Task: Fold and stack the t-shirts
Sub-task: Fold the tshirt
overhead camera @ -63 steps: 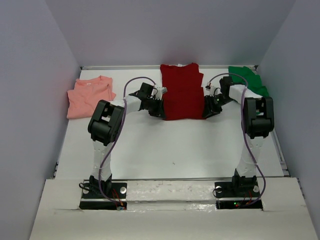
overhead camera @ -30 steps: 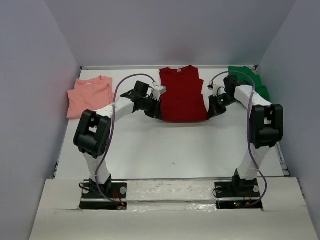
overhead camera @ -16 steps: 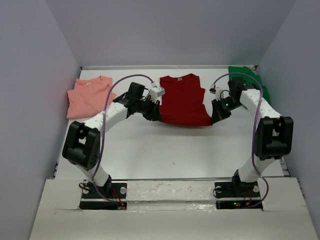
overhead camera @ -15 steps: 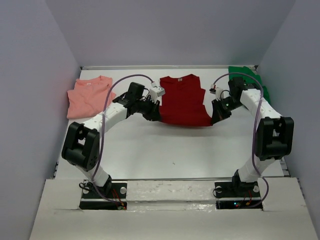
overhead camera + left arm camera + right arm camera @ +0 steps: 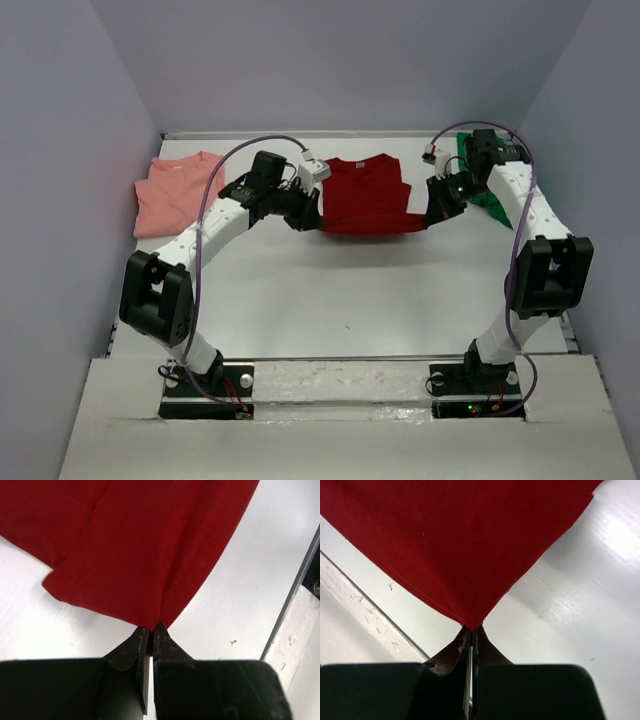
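Left gripper (image 5: 151,628) and right gripper (image 5: 471,630) are both pinched tight on corners of the dark red t-shirt (image 5: 365,195). Green t-shirt (image 5: 466,148) is mostly hidden behind the right arm.

Both arms stretch farther back now; the left end effector (image 5: 310,213) and right end effector (image 5: 430,215) carry the near hem of the dark red t-shirt (image 5: 365,195) up toward its collar.
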